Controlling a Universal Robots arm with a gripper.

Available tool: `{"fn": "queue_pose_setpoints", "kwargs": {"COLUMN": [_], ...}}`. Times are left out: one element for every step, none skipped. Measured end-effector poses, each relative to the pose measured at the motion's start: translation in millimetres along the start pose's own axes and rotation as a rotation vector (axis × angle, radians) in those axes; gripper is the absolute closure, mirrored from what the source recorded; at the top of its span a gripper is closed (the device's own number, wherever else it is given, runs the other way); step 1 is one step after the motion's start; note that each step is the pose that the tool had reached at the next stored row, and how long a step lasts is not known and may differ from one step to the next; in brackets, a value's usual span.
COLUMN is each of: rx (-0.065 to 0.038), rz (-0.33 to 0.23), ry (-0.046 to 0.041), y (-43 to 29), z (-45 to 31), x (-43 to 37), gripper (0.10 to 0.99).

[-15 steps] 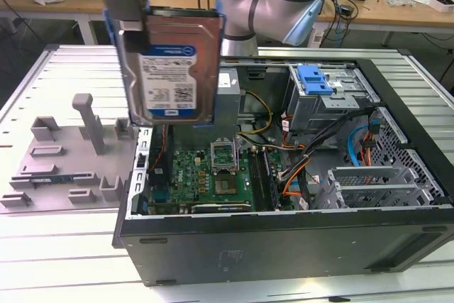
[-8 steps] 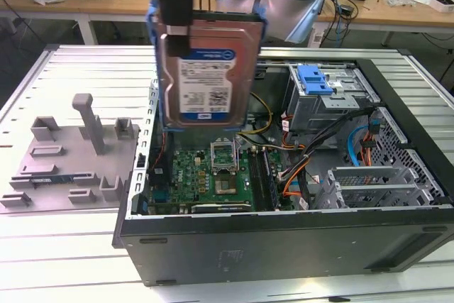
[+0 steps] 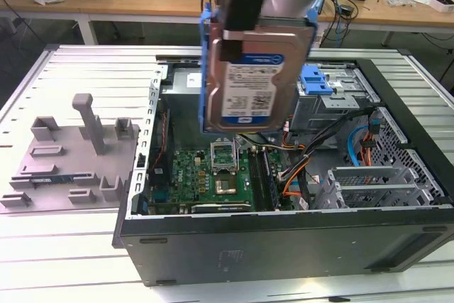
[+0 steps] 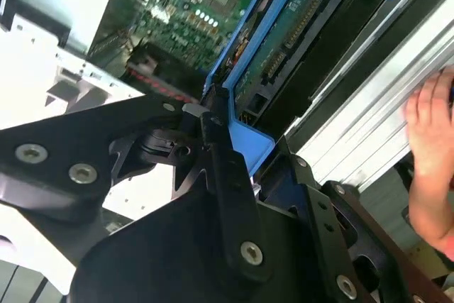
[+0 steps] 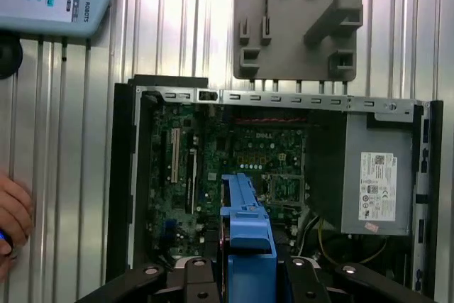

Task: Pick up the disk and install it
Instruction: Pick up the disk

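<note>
Ribbed metal table (image 3: pixel 64 260), open PC case (image 3: pixel 284 243), claw (image 3: pixel 240 44) clamped on disk (image 3: pixel 250 94) above mobo (image 3: pixel 206 175), grey jig (image 3: pixel 57 168) beside, hand (image 4: pixel 433 140) nearby.

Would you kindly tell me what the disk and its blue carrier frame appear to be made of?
The disk looks like matte silver-grey metal under a white-and-blue label. Its carrier frame seems moulded blue plastic: uniform colour, soft sheen.

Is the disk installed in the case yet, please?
Not yet: the gripper holds the disk upright above the open case.
</note>
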State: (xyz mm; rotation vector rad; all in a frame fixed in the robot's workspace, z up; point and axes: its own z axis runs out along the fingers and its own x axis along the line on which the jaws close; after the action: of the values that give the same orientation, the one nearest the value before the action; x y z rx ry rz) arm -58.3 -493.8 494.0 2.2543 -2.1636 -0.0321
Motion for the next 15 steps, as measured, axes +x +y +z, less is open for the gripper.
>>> {"fn": "queue_pose_setpoints", "kwargs": {"rx": [0.000, 0.000, 0.000, 0.000, 0.000, 0.000, 0.000, 0.000, 0.000, 0.000, 0.000, 0.000, 0.000, 0.000, 0.000], "rz": [0.000, 0.000, -0.001, -0.001, -0.001, -0.001, -0.001, -0.001, -0.001, -0.001, -0.001, -0.001, -0.001, -0.001, -0.001], "ry": [0.0000, -0.0001, -0.0002, -0.0002, -0.0002, -0.0004, -0.0004, -0.0003, -0.0004, -0.0003, -0.0003, -0.0003, -0.0003, -0.0002, -0.0003], "y": [-4.6, -10.2, -15.0, -20.1, -23.7, -24.4, -24.4, -24.4, -24.4, -24.4, -24.4, -24.4, -24.4, -24.4, -24.4], "z": [-0.1, -0.3, -0.4, -0.6, -0.7, -0.6, -0.6, -0.7, -0.6, -0.7, -0.7, -0.7, -0.7, -0.7, -0.7], "x": [0.9, 2.1, 3.0, 4.1, 5.0, 5.2, 5.2, 5.2, 5.2, 5.3, 5.3, 5.3, 5.3, 5.3, 5.3], "gripper": [0.718, 0.718, 0.718, 0.718, 0.718, 0.718, 0.718, 0.718, 0.718, 0.718, 0.718, 0.718, 0.718, 0.718, 0.718]}}
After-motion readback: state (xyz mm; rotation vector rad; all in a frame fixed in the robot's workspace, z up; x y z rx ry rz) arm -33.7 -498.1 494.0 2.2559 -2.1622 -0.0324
